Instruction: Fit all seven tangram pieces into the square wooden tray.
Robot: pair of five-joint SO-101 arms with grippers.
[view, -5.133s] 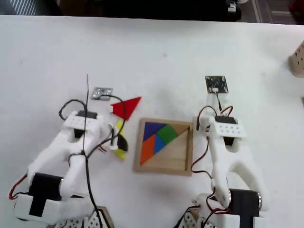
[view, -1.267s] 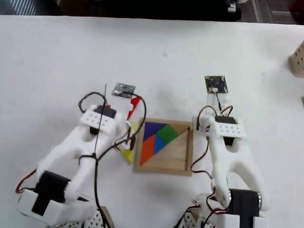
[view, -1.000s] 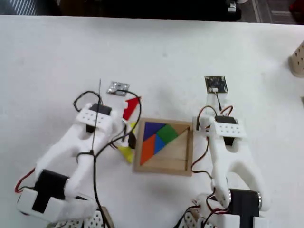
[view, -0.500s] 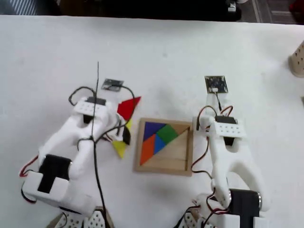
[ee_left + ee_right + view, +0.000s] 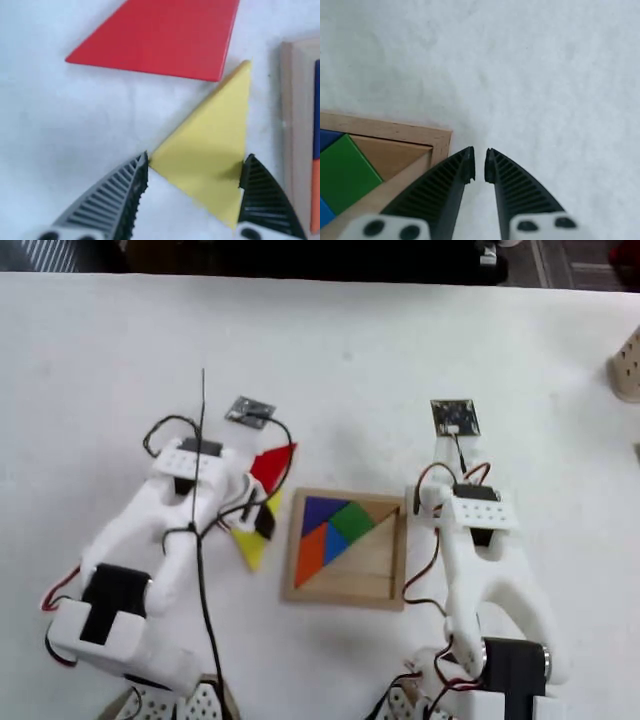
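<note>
The left hand (image 5: 195, 164) has drawn back from the tray (image 5: 340, 597) since a second ago, its fingers (image 5: 125, 192) spread apart with one on each side of the yellow triangle (image 5: 210, 145). That triangle, earlier close to the tray's left rim, now lies flat on the counter (image 5: 400, 350) just beside it. The red triangle (image 5: 272, 465) shows above the yellow one. The right hand (image 5: 479, 162) has not moved: its fingers are nearly together by the tray's corner.
</note>
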